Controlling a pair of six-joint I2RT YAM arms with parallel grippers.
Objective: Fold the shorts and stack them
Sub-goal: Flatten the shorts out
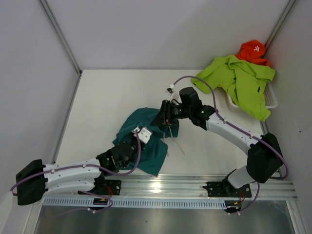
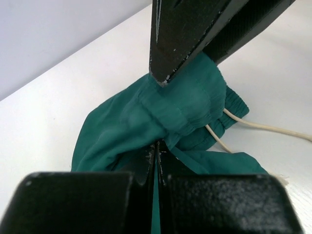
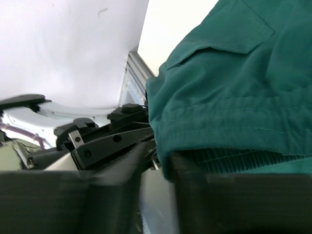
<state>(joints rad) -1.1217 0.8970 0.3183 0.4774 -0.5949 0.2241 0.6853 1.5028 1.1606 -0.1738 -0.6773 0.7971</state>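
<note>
Teal shorts [image 1: 153,151] lie crumpled on the bench [image 1: 112,97], pinched tight by the left fingers [image 2: 97,195].

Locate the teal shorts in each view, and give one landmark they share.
Top external: teal shorts just left of centre.
Left wrist: teal shorts mid-frame, down to the bottom edge.
Right wrist: teal shorts filling the right half.
Shared landmark: left gripper, at the fabric's edge in all three.
</note>
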